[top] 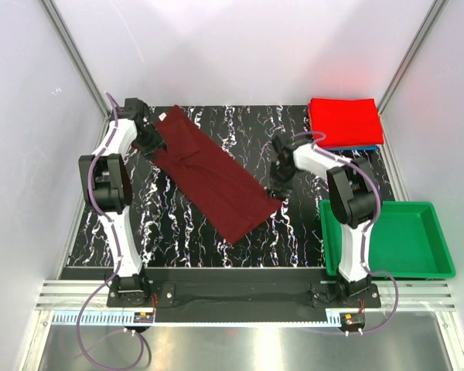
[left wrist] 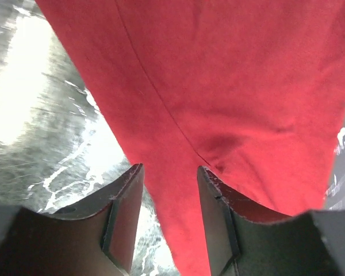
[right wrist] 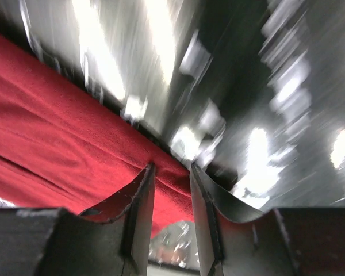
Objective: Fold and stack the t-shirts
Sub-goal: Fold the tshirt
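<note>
The overhead view is bright, even and sharp, with soft shadows and a blown-out glow on the bright red shirt (top: 344, 120). In both wrist views white glare washes over the glossy counter (left wrist: 23, 98). The right wrist view is streaked with motion blur, most across the counter; the left is steadier, though its near tool (left wrist: 169, 221) is soft.

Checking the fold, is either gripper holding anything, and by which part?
Only the right pinches the maroon shirt, at its right edge; left gripper is open over its left part, holding nothing.
</note>
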